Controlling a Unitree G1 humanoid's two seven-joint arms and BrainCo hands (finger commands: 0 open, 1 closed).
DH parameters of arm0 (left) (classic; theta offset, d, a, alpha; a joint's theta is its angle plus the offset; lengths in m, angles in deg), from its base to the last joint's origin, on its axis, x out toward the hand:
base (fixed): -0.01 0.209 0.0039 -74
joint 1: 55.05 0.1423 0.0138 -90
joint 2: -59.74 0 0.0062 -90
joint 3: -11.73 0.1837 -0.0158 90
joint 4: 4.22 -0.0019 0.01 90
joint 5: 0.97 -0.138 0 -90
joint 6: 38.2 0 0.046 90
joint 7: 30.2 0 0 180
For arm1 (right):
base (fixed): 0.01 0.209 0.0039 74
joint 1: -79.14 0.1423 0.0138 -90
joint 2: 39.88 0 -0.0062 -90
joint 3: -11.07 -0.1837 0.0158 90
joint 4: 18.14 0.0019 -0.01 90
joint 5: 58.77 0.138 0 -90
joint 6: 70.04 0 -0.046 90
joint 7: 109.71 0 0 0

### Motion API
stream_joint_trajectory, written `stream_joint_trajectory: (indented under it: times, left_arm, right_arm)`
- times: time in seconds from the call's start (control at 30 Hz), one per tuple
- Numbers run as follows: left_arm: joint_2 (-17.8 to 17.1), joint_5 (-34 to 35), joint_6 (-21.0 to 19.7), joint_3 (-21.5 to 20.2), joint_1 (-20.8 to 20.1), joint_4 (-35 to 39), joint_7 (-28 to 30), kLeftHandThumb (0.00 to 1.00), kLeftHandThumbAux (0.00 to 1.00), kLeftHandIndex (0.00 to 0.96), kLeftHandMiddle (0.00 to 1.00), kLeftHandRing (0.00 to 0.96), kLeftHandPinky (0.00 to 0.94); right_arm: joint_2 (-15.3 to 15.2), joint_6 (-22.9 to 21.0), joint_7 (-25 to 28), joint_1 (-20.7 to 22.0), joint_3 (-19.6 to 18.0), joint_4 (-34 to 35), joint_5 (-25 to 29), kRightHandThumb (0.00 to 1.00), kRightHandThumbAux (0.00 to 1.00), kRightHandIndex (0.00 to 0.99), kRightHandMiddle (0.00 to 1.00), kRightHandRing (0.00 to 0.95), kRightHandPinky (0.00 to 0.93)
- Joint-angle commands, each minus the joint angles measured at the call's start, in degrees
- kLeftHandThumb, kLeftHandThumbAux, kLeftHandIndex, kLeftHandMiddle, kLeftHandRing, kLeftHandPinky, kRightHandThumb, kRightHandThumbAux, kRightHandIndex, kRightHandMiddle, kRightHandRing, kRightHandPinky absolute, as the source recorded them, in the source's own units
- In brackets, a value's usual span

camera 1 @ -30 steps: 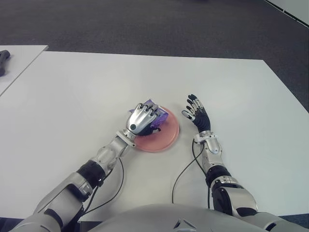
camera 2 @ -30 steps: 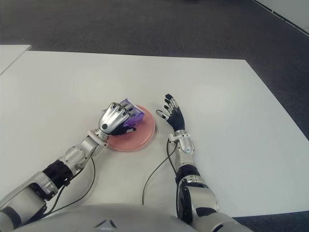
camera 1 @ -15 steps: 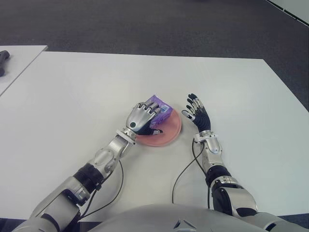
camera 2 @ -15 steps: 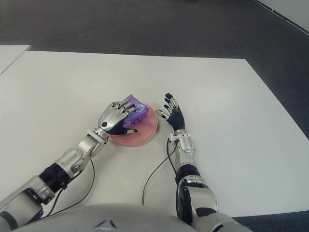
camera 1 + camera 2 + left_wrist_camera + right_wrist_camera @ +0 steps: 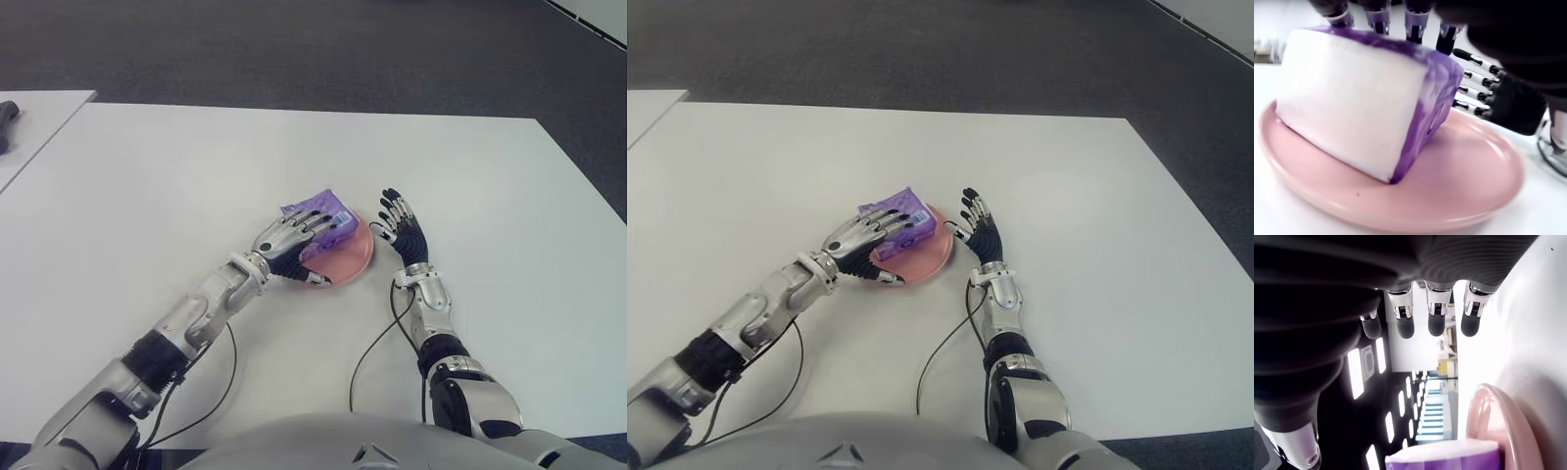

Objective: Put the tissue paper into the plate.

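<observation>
Since a second ago, the left hand has flattened from a knuckles-up grasp, and the purple-wrapped rectangular tissue pack it covered now shows beyond its fingertips, tilted up on one edge. The shallow round pink plastic plate has slid a little toward the right hand.

The pack sits inside the plate: the left wrist view shows its lower edge on the plate floor and its far side lifted. Left-hand fingers drape over its top, extended rather than curled, and the thumb shows low at the near rim, so the grip looks loosened to a light hold, though I cannot tell whether it has fully let go. The pack lies directly ahead of the left palm, its long axis running roughly across the fingers.

The right hand stands just beside the plate's far rim, palm facing it, fingers apart and holding nothing; it seems to be idle.

Judging from this, the placing is nearly finished. Drawing the left hand back toward the body is the open route, with bare white table all around; the tilted pack may topple flat.
</observation>
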Motion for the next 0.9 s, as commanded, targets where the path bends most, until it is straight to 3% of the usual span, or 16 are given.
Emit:
stream_joint_trajectory:
  times: [0.03,0.33,0.67,0.9]
  left_arm:
    - [-2.16,6.1,-2.03,-1.16,3.84,4.55,12.03,0.0,0.42,0.0,0.0,0.0,0.0]
    - [-1.18,8.68,-4.57,-3.55,4.79,7.37,17.23,0.0,0.442,0.0,0.0,0.0,0.0]
    - [-0.21,10.06,-4.3,-5.89,4.8,7.47,16.86,0.0,0.464,0.0,0.0,0.0,0.0]
    - [0.87,16.38,-4.55,-11.14,3.82,7.69,16.87,0.0,0.509,0.0,0.0,0.0,0.0]
  right_arm:
    - [1.18,0.15,-0.4,-7.69,-0.49,-4.89,0.87,0.081,0.706,0.042,0.017,0.002,0.044]
    - [1.17,0.17,-0.48,-7.53,-0.47,-5.12,0.86,0.081,0.706,0.042,0.017,0.002,0.044]
    - [1.14,0.17,-0.5,-7.43,-0.46,-5.22,0.88,0.081,0.706,0.042,0.017,0.002,0.044]
    - [1.16,0.14,-0.57,-7.39,-0.42,-5.21,0.86,0.081,0.706,0.042,0.017,0.002,0.044]
